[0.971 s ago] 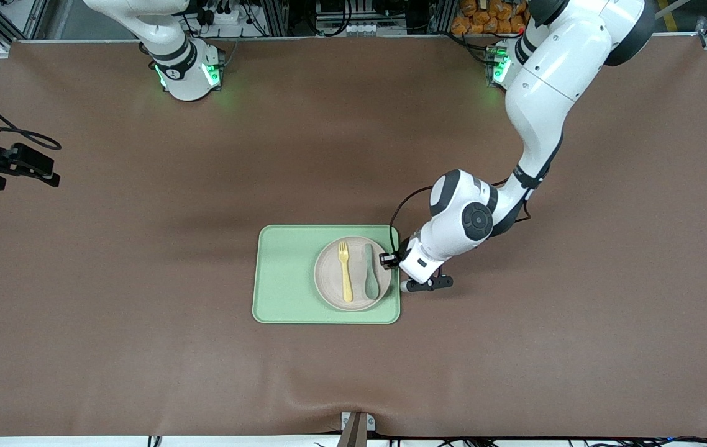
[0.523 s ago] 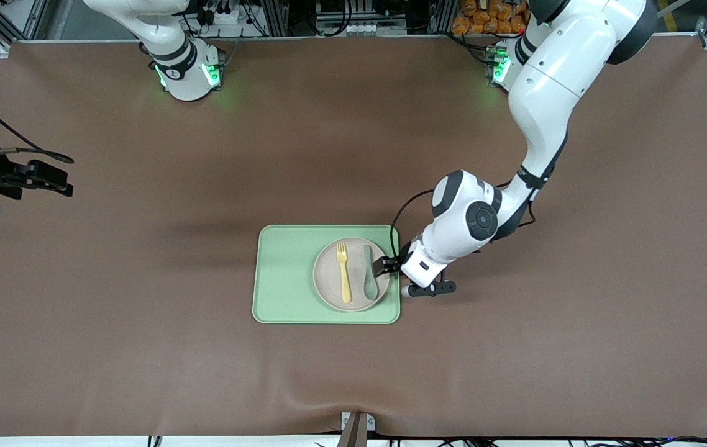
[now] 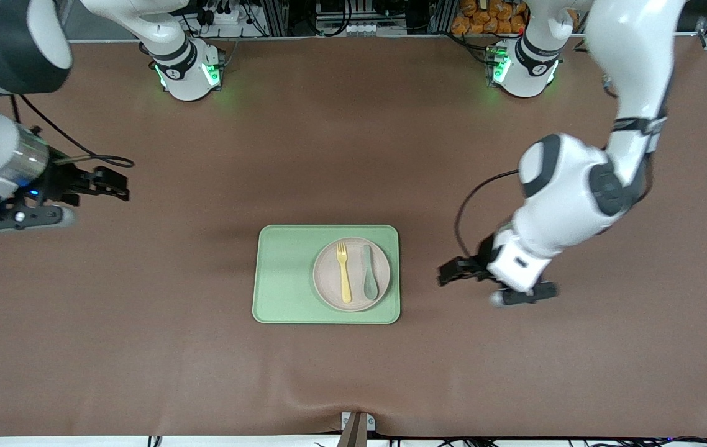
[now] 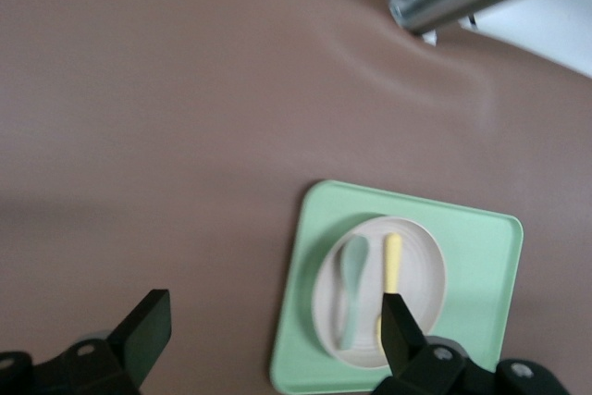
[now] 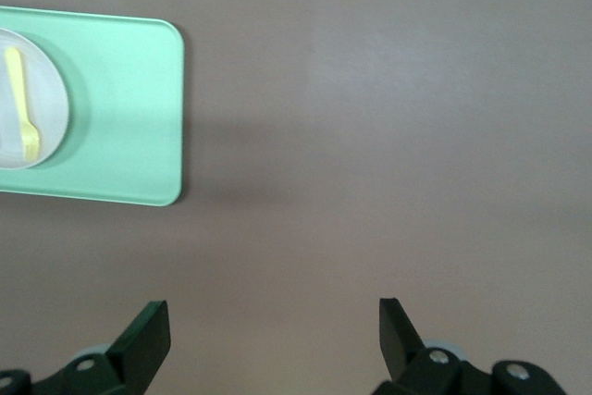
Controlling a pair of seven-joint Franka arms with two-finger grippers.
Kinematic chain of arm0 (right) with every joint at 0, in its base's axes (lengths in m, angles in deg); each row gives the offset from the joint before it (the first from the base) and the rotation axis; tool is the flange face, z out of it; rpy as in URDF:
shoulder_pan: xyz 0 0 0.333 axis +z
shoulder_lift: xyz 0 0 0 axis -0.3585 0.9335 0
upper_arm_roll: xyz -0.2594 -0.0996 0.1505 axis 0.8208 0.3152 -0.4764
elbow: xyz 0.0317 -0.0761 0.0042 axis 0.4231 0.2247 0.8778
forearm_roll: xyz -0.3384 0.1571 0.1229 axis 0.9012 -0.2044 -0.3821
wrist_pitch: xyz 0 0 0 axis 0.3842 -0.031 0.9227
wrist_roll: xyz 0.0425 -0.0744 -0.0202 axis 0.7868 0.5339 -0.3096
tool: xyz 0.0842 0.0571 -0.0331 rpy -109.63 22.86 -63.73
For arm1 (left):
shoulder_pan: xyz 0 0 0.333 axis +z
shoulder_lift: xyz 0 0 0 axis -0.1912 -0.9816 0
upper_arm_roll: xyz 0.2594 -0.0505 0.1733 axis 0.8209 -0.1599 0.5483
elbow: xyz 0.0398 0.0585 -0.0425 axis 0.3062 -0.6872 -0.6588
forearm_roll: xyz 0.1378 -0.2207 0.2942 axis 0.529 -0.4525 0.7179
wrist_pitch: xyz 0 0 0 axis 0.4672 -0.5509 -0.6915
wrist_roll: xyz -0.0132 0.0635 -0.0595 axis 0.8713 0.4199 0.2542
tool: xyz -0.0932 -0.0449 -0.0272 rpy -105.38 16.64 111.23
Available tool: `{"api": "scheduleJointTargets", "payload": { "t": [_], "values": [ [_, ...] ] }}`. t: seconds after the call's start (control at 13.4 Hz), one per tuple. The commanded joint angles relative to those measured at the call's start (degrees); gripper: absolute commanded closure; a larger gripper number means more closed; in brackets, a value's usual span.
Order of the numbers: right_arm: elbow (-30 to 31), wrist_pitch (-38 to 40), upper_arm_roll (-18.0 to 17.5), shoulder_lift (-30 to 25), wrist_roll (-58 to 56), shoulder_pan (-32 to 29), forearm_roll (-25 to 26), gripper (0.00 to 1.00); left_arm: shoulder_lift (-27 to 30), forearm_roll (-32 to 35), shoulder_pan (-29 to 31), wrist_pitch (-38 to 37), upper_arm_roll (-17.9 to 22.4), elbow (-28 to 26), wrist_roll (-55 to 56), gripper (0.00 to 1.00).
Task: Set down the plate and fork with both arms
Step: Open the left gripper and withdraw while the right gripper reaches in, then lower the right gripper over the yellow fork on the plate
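The pale beige-pink plate (image 3: 328,277) lies on the light green tray (image 3: 285,273), in the tray's half toward the left arm's end. On the plate rests the yellow fork (image 3: 343,273), beside a muted green spoon (image 3: 369,273). My left gripper (image 3: 450,272) hangs open and empty over bare mat beside the tray. The left wrist view looks past its gripper (image 4: 273,316) at the tray (image 4: 481,256), plate (image 4: 416,256) and fork (image 4: 392,265). My right gripper (image 3: 118,186) is open and empty over bare mat toward the right arm's end. The right wrist view shows its gripper (image 5: 273,316), the tray (image 5: 120,108), plate (image 5: 51,108) and fork (image 5: 20,104).
A brown mat (image 3: 204,360) covers the whole table. It has a raised fold (image 3: 353,397) at the edge nearest the front camera, above a metal bracket (image 3: 356,428). The arms' green-lit bases (image 3: 189,74) stand along the edge farthest from that camera.
My left gripper has opened at the plate's rim and drawn back off the tray toward the left arm's end. The right arm has swung in toward the middle of the table.
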State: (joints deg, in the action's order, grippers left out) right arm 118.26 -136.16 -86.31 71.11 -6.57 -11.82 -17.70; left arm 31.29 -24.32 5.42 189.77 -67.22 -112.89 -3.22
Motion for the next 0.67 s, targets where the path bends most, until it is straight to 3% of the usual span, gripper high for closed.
{"api": "scheduleJointTargets", "payload": {
  "t": [0.0,0.3,0.6],
  "values": [
    [-6.5,-2.82,0.26,5.9,4.33,4.25,-0.64,0.0,6.54,1.08,7.15,-7.25,-0.4,-1.96,-6.22,0.0],
    [-8.43,-13.38,0.35,12.04,9.58,9.08,-5.21,0.0,14.02,2.21,16.12,-17.89,-0.4,-1.96,-11.88,0.0],
    [-20.53,-15.34,0.35,24.68,13.73,13.39,-5.12,0.0,19.03,15.83,17.28,-28.44,0.12,0.22,-12.14,0.0]
  ]
}}
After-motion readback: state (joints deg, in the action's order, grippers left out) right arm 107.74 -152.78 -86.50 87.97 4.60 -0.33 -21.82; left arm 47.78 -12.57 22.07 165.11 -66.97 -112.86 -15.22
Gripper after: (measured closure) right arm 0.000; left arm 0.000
